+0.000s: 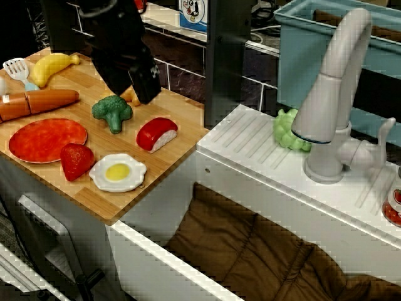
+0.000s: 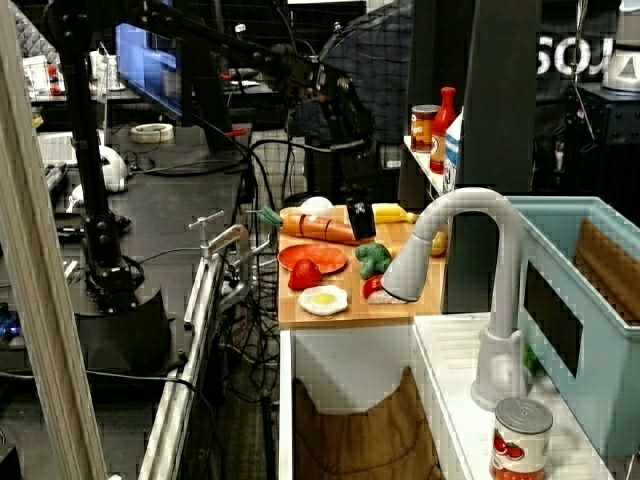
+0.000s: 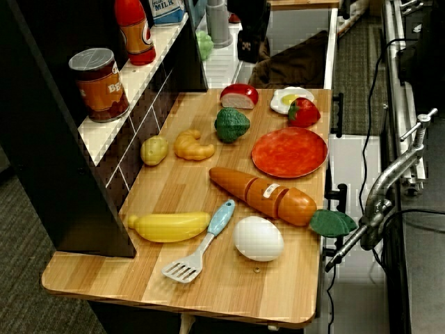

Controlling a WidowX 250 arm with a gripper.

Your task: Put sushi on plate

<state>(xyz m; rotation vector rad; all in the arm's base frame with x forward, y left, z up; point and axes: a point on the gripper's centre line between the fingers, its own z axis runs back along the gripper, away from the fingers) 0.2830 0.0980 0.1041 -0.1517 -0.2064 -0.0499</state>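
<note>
The sushi (image 1: pixel 156 133), a glossy red top on a white base, lies on the wooden board (image 1: pixel 169 163) near its right edge. It also shows in the far-end view as sushi (image 3: pixel 238 95) and, half hidden by the faucet, as sushi (image 2: pixel 372 288). The flat red-orange plate (image 1: pixel 47 139) lies at the board's left, seen too as plate (image 3: pixel 289 152) and plate (image 2: pixel 312 257). My black gripper (image 1: pixel 143 93) hangs above the board behind the broccoli, up and left of the sushi, touching neither. Its jaws are open.
Between plate and sushi sit a broccoli (image 1: pixel 113 113), a red strawberry wedge (image 1: pixel 76 160) and a fried egg (image 1: pixel 118 172). A carrot (image 1: pixel 37 103), banana (image 1: pixel 50 66), spatula (image 1: pixel 19 72) and croissant (image 3: pixel 193 146) lie further back. The sink and faucet (image 1: pixel 332 94) stand right.
</note>
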